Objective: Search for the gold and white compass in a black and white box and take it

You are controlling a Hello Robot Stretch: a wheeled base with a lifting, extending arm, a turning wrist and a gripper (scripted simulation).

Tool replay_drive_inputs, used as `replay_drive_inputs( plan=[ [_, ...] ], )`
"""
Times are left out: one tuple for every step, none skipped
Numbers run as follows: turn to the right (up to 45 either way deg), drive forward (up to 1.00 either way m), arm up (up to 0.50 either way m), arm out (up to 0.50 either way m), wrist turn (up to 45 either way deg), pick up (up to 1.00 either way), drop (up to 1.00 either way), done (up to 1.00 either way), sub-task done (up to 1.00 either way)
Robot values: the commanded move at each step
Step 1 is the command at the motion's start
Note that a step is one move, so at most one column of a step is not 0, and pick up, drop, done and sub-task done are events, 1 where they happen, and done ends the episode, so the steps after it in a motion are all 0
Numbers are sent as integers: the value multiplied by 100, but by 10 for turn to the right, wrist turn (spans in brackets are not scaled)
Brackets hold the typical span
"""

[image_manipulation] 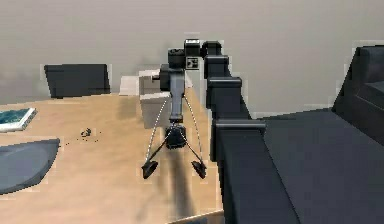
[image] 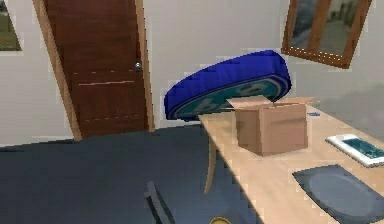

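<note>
My gripper (image_manipulation: pixel 174 168) hangs over the wooden table (image_manipulation: pixel 100 150) in the arm side view. Its two thin fingers (image_manipulation: pixel 150 170) splay down toward bare tabletop, and it holds nothing. The dark arm (image_manipulation: pixel 235 130) rises from the bottom edge to two white squares (image_manipulation: pixel 192 46). A pale boxy thing (image_manipulation: pixel 154 106) stands on the table just behind the gripper's body, and another white thing (image_manipulation: pixel 128 85) lies farther back. A small dark blob (image_manipulation: pixel 88 131) lies on the table to the left. An open cardboard box (image: pixel 270 126) stands on the table (image: pixel 250 165) in the forward view.
A big blue rounded thing (image: pixel 230 85) leans behind the table, near a brown door (image: pixel 95 65). A white and green flat item (image: pixel 358 147) and a dark mat (image: pixel 340 190) lie on the table. A dark chair back (image_manipulation: pixel 77 78) and a dark seat (image_manipulation: pixel 362 90) flank the table.
</note>
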Motion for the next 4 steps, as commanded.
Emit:
replay_drive_inputs(
  plan=[
    [0, 0, 0, 0, 450, 0, 0, 0, 0],
    [0, 0, 0, 0, 450, 0, 0, 0, 0],
    [0, 0, 0, 0, 450, 0, 0, 0, 0],
    [0, 0, 0, 0, 240, 0, 0, 0, 0]
  ],
)
